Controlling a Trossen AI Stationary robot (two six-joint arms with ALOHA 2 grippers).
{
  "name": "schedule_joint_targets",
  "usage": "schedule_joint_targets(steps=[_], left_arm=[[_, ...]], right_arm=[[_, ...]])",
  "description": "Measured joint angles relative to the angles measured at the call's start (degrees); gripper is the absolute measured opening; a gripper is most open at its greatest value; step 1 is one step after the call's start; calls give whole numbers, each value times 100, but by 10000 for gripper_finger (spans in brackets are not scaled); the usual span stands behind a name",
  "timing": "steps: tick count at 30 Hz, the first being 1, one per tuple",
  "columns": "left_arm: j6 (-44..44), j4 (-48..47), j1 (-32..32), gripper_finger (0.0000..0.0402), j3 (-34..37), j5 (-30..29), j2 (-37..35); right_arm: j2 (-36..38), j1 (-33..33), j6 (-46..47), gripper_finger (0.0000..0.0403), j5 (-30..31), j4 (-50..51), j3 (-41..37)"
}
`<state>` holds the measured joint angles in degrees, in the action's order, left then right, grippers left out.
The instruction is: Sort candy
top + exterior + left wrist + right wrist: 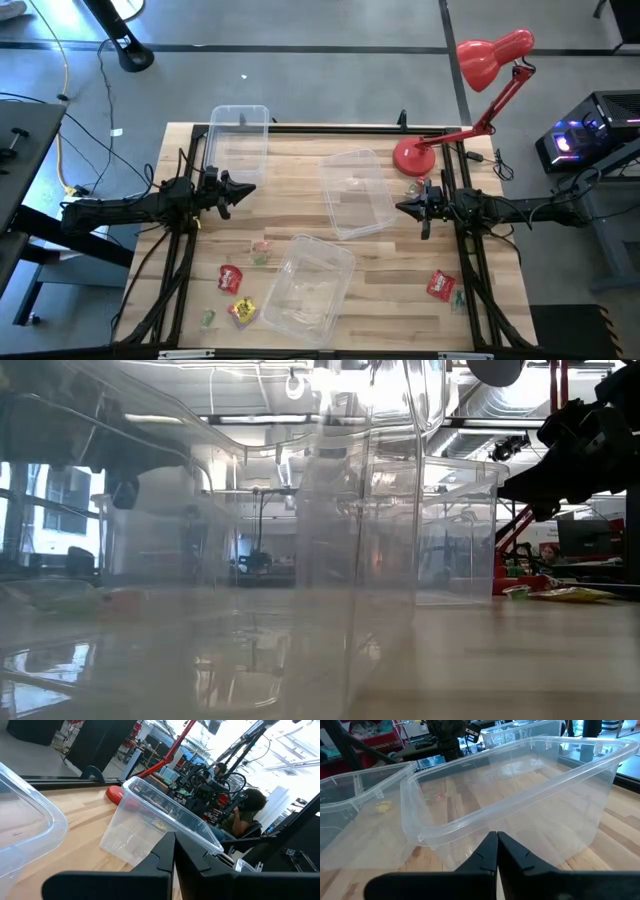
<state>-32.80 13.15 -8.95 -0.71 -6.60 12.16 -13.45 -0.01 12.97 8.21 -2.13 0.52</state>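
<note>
Candy (560,594) half hidden behind clear bins (380,510)

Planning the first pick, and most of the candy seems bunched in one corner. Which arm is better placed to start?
Probably the left. Its gripper hangs on the side where the red packet, yellow packet and green pieces lie; the right gripper has fewer pieces nearby.

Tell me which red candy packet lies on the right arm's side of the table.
The red packet near the table's front right corner, a small green piece beside it. The other red packet lies front-left, near the yellow packet.
</note>
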Motion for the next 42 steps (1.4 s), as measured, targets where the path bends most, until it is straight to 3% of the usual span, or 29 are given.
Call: schedule_joint_targets(steps=[26,29,32,34,36,38,42], left_arm=[[0,2,0,1,0,-1,0],[-1,1,-1,1,0,-1,0],[0,1,0,1,0,0,0],[-1,1,-1,1,0,0,0],[0,1,0,1,0,1,0],[-2,1,0,1,0,-1,0],[0,0,0,1,0,-1,0]], right_arm=[[-2,2,6,0,2,-136,1],[-4,0,943,0,10,-1046,13],[-4,0,1672,0,49,-2669,96],[-14,-2,1419,0,-392,-3806,191],[-112,18,1305,0,-1129,-4123,520],[-264,106,1616,0,-1898,-3009,1129],[-961,706,1844,0,-3259,1554,2640]])
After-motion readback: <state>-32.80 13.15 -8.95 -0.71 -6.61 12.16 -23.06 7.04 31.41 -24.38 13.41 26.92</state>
